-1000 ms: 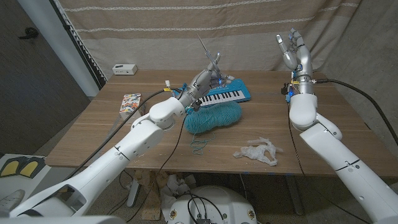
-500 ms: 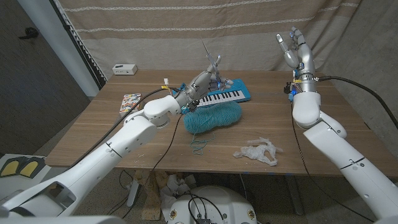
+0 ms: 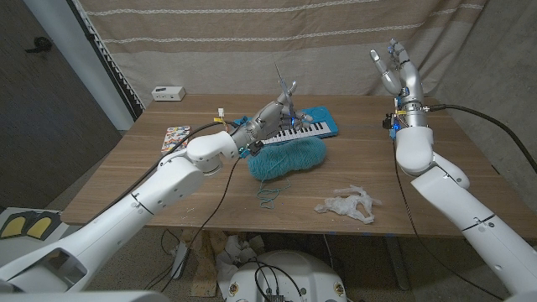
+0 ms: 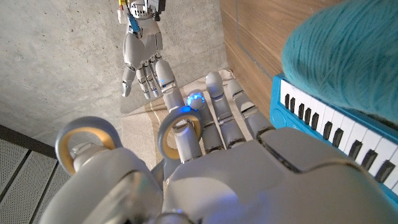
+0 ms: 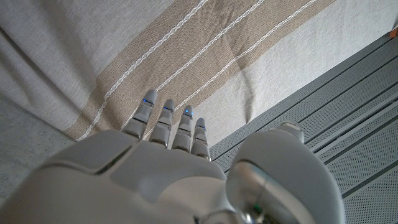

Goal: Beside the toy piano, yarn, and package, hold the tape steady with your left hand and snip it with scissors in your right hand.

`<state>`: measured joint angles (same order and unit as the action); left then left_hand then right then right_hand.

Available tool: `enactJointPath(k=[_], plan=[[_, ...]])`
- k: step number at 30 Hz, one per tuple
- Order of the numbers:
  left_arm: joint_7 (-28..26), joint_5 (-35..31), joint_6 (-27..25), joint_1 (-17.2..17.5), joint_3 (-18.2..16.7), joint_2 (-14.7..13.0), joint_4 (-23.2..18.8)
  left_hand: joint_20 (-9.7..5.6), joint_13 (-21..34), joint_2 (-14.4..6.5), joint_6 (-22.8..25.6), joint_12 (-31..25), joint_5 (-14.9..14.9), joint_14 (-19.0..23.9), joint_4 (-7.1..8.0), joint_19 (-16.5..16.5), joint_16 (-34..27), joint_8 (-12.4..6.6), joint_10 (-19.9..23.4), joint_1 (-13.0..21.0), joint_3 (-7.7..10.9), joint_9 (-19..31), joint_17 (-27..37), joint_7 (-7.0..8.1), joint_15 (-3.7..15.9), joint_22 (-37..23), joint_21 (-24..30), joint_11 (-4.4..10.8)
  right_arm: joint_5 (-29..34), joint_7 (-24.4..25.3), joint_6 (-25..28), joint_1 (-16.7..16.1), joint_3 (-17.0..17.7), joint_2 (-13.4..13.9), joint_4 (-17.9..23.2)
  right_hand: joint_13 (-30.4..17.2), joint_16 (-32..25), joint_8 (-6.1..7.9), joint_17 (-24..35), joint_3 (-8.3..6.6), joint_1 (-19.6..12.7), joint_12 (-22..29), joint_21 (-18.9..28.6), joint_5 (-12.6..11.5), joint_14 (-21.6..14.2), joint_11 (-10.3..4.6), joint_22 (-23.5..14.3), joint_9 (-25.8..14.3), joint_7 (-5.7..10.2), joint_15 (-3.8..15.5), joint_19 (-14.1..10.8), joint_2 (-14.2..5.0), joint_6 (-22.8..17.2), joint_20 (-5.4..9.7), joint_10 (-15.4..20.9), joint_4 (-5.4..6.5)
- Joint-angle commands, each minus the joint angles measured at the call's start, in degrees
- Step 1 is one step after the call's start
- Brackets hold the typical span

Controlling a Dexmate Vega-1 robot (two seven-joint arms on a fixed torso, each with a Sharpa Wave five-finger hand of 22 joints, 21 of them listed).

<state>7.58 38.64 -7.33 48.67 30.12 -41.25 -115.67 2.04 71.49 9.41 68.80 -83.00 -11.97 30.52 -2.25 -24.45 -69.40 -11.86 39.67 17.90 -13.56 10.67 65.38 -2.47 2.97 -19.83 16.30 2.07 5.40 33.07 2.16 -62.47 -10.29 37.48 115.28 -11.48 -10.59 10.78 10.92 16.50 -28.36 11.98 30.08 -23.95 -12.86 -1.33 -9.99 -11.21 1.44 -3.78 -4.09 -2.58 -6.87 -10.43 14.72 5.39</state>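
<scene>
Two robot hands are at work over a wooden surface. The left robot hand (image 3: 273,111) is held high above the toy piano (image 3: 306,128), its fingers grasping a pair of scissors (image 3: 288,88) whose blades point up. In the left wrist view, fingers pass through the scissors' grey loops (image 4: 180,134). The right robot hand (image 3: 398,71) is raised well to the right of the piano, released, fingers spread, holding nothing.

The tape cannot be made out in any view.

Likely risk: the scissors sit in the hand meant to steady the tape, so a handover looks necessary. They could slip and fall onto the piano keys or into the teal yarn (image 3: 289,158) touching the piano's near side. The upright blades could also catch loose yarn strands.

Left of the piano lies a colourful flat package (image 3: 175,138). Nearer the robot, well apart from the piano, is crumpled white plastic (image 3: 348,204). A small white box (image 3: 168,93) sits at the surface's (image 3: 126,180) far left corner. Behind hangs a striped beige curtain (image 3: 252,42).
</scene>
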Motion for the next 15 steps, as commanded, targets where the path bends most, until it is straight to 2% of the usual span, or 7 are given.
enactJointPath(k=[1,7,12,14,15], plan=[[0.8,2.5,-3.2,1.7,-1.1,-3.9,-3.2,-0.45,0.2,1.2,3.5,-8.0,-0.1,0.4,-6.14,0.0,-0.1,0.05,5.8,-0.6,-6.83,0.2,-0.2,-3.45,4.87,-0.2,0.0,5.62,-0.1,-1.1,-1.4,-1.2,0.4,0.9,0.3,0.0,0.7,0.50,0.2,0.22,0.4,0.3,-1.2,-0.4,3.5,-0.19,-0.2,0.0,0.08,-0.88,1.3,-0.13,-0.3,0.71,-0.2,-0.56],[1.5,3.2,-4.7,2.2,-1.6,-6.2,-4.5,-0.50,0.2,1.2,3.5,-8.0,-0.1,0.6,-6.11,0.0,0.1,0.10,5.9,-0.7,-6.85,0.2,-0.5,-3.37,4.92,-0.2,-0.1,5.73,-0.3,-2.0,-2.1,-1.7,0.7,1.4,0.3,0.0,0.6,0.54,0.1,0.32,0.4,0.4,-2.0,-0.4,4.5,-0.36,-0.2,0.0,0.26,-0.81,2.3,0.03,-0.3,0.86,-0.3,-0.66],[2.1,3.4,-5.5,2.2,-1.6,-7.2,-5.2,-0.44,0.2,1.2,3.4,-8.1,-0.1,1.0,-6.09,0.0,0.1,0.16,5.9,-0.7,-6.84,0.2,-0.8,-3.42,4.96,-0.2,-0.1,5.58,-0.2,-2.4,-2.7,-2.1,0.9,1.7,0.2,0.0,0.7,0.65,0.1,0.29,0.5,0.3,-2.5,-0.5,5.7,-0.42,-0.2,0.0,0.33,0.11,2.8,-0.08,-0.6,1.00,-0.6,-0.69],[2.5,3.7,-6.0,2.0,-1.6,-7.6,-5.4,-0.40,0.2,1.2,3.4,-8.1,-0.1,1.1,-6.07,0.1,0.0,0.18,6.1,-0.7,-6.84,0.2,-0.7,-3.24,4.90,-0.3,-0.1,5.53,-0.6,-2.7,-3.0,-2.2,1.0,1.7,0.1,0.0,0.7,0.74,0.1,0.27,0.4,0.3,-2.6,-0.6,5.8,-0.51,-0.2,0.0,0.43,0.12,2.9,-0.14,-0.8,1.04,-0.7,-0.71],[2.7,3.7,-6.2,2.0,-1.5,-7.8,-5.5,-0.42,0.2,1.2,3.5,-8.1,-0.1,1.1,-6.07,0.1,0.0,0.18,6.2,-0.7,-6.84,0.2,-0.7,-3.24,4.97,-0.3,-0.1,5.51,-0.8,-2.9,-3.4,-2.2,1.1,1.8,-0.1,0.0,0.2,0.79,0.1,0.21,0.3,0.4,-2.7,-0.7,5.4,-0.74,-0.2,0.0,0.44,-0.71,2.4,-0.22,-0.9,0.47,-0.8,-0.82]])
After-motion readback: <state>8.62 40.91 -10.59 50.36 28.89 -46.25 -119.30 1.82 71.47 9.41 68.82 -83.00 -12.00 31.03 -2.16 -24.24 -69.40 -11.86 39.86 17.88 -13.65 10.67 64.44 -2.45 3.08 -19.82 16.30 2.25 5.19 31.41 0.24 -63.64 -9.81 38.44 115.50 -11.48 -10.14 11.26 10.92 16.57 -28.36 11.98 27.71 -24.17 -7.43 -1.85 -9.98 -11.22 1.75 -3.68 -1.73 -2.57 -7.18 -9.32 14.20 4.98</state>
